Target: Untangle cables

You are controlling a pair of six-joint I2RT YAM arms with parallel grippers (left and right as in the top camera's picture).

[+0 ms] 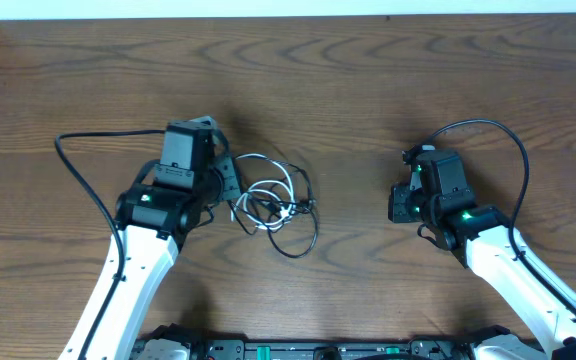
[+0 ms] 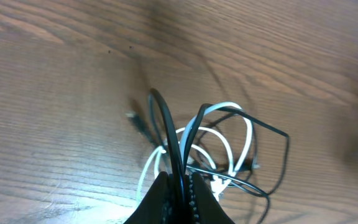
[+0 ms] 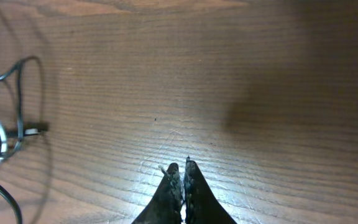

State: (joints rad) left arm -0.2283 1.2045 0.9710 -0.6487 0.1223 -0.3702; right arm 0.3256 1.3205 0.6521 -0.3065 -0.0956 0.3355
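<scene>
Task status: early stage. The thin black cords point(image 2: 168, 127) and the single white cord point(image 2: 250, 134) lie in one interlaced cluster near the centre of the brown wood-grain desk point(image 1: 368, 80). No cord is separated yet.

The left end effector point(image 2: 180, 182) is pinched narrow on a raised loop of the thin black cords. The right end effector point(image 3: 182, 171) is closed, empty, and well apart from the cluster.

The cords are slim, smooth and flexible, with small plug ends.
</scene>
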